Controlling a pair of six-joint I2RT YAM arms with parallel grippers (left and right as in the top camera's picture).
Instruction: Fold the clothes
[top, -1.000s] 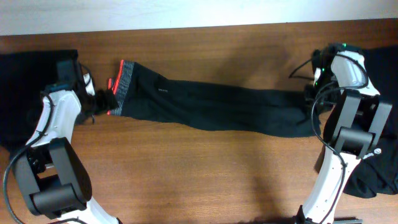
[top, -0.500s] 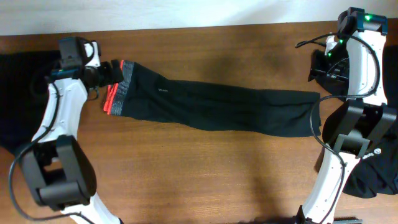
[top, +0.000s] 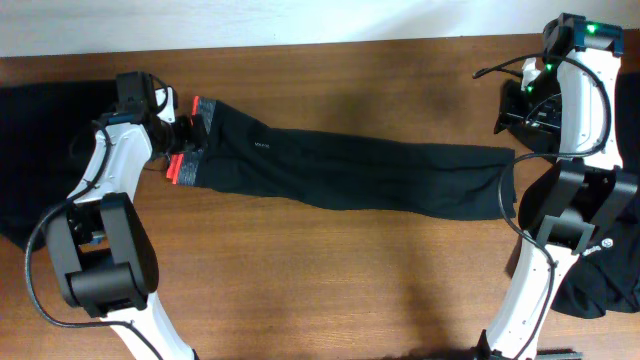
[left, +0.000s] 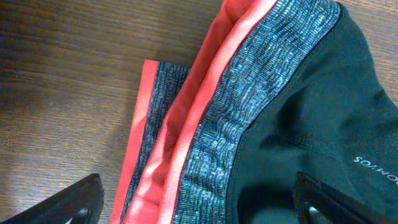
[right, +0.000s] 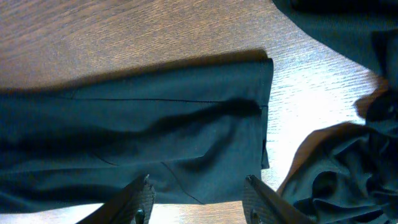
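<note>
- Since a second ago the left pincer (left: 199, 190) has swung from the desk (top: 330, 270) beside the waistband (top: 198, 135) to a spot right over it; the right pincer (right: 198, 183) has drawn back from the hem (right: 261, 112) toward the desk's far right corner.
- The waistband lies as it did before, with its red edge showing.
- Long black trousers (top: 360, 175) lie stretched flat across the desk, waistband at the left, hem at the right.
- Left pincer: spread wide, one finger on each side of the waistband, pinching nothing.
- Right pincer: fingers apart with nothing between them, above the trouser hem.
- Trousers are smooth, matte black cloth with faint creases; the waistband is speckled grey knit edged in bright red, and a small white logo (top: 262, 147) sits just past it.
- The hem end is cut square.
- More black garments lie bunched at the desk's left edge (top: 30, 150) and in crumpled folds beside the hem on the right (right: 336, 168).
- The desk is brown wood with a fine grain.
</note>
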